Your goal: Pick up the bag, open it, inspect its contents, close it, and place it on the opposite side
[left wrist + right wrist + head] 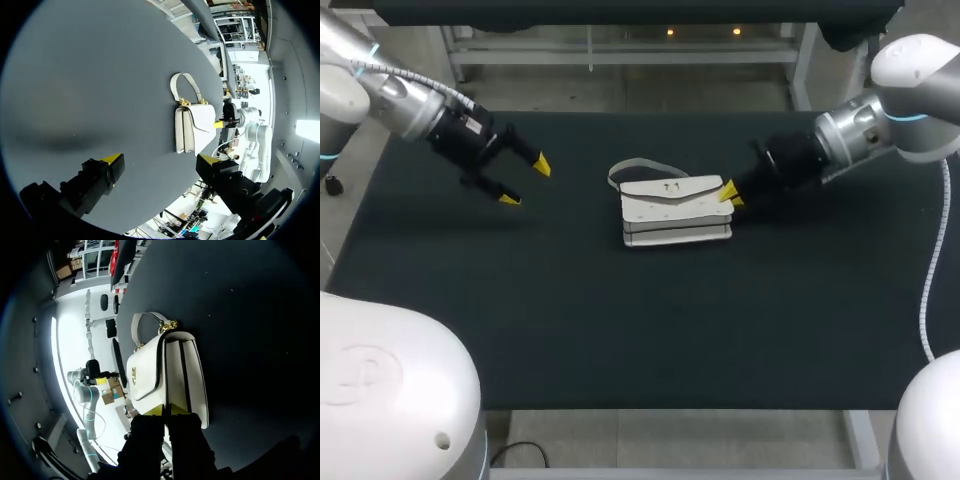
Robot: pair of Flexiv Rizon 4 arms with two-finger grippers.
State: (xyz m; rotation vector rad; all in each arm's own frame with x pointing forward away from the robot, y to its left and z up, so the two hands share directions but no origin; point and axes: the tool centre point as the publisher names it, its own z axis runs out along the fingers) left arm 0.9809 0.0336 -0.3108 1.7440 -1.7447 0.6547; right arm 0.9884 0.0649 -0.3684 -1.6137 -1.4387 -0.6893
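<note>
A white handbag lies flat in the middle of the black table, flap up, its handle looped toward the far left. My right gripper is shut, its yellow tips against the flap's right corner; in the right wrist view the bag starts right at the closed tips of that gripper. Whether the flap's edge is pinched cannot be seen. My left gripper hangs open well left of the bag, nothing between its fingers. In the left wrist view the bag lies ahead of the open gripper.
The black table carries nothing else in view. Its front edge runs near the robot's white base, and its far edge lies just behind both arms.
</note>
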